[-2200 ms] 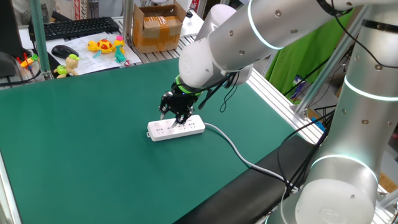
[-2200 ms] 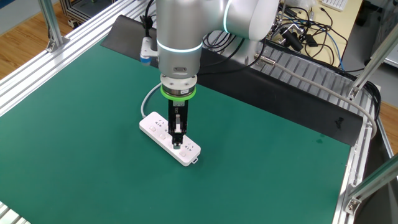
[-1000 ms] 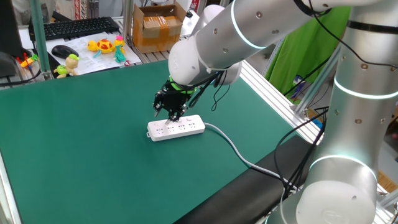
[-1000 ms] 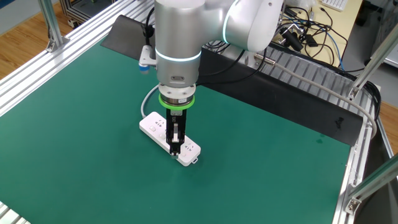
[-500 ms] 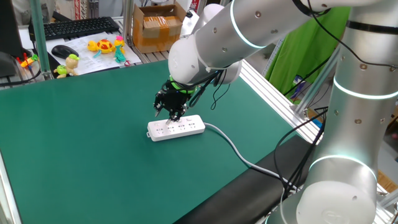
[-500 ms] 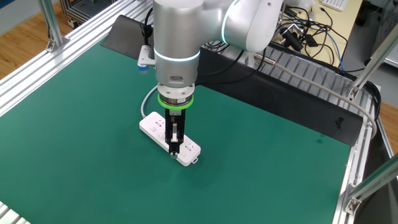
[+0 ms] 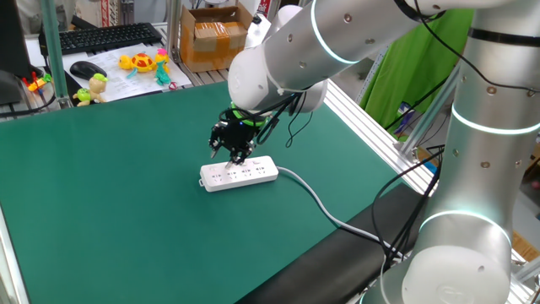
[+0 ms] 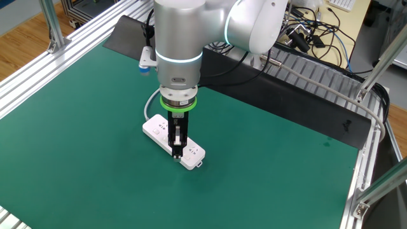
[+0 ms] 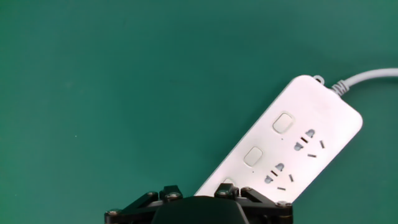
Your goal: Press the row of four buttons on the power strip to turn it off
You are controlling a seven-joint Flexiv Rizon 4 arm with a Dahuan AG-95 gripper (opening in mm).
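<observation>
Basically, left to right in one fixed view: black keyboard [image 7: 99,37] and toys [image 7: 145,62] are sitting on the back desk, cardboard box [image 7: 214,37] beside them. Power strip [image 7: 240,174] is lying mid green mat [image 7: 110,194], grey cable [image 7: 325,208] trailing right. Gripper [image 7: 235,154] is pointing down over the strip's back edge, fingers partly open, gripping nothing. Hand view: row of four buttons [image 9: 267,139] is running along the strip's left edge, two fully showing, a third half hidden under the hand.
</observation>
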